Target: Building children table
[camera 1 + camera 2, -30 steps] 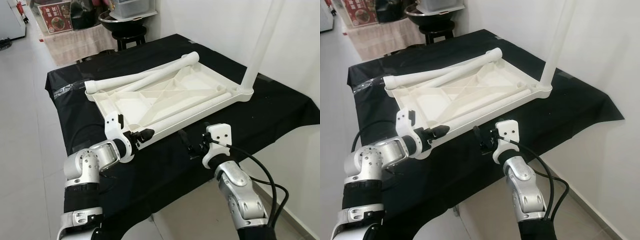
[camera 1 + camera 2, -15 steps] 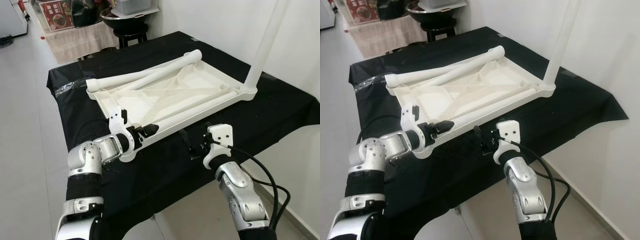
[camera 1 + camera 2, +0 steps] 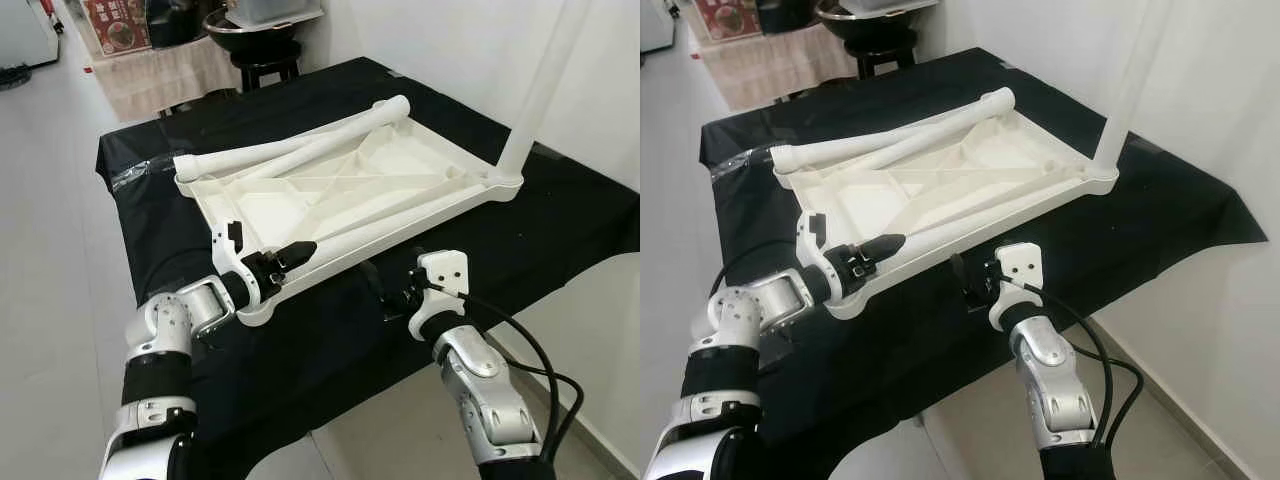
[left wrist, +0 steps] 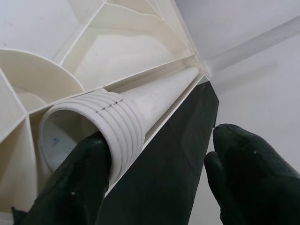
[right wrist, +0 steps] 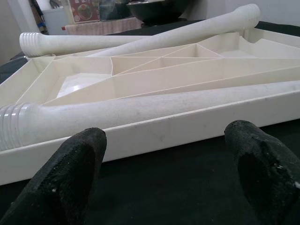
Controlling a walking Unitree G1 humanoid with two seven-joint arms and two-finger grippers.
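Observation:
The white table top point(image 3: 262, 208) lies upside down on the black cloth. One leg point(image 3: 541, 90) stands upright in its near right corner. A loose leg point(image 3: 400, 210) lies along the near rim, and two more legs point(image 3: 290, 152) lie across the far side. My left gripper point(image 3: 293, 254) is at the near left corner, open. One finger point(image 4: 79, 187) touches the leg's threaded end point(image 4: 117, 124), while the other finger point(image 4: 248, 173) hangs outside the rim. My right gripper point(image 3: 393, 296) is open over the cloth, just in front of the near rim point(image 5: 154, 136).
The black-clothed table point(image 3: 560, 215) stands against a white wall on the right. Its front edge is close under my arms. A dark stool with a bowl point(image 3: 262, 30) and a cloth-covered stand point(image 3: 160, 75) are behind the table. Pale floor lies to the left.
My left gripper has crept forward over the near left corner to the leg's threaded end, and its elbow has dropped. The right gripper has held its place. The camera has shifted slightly.

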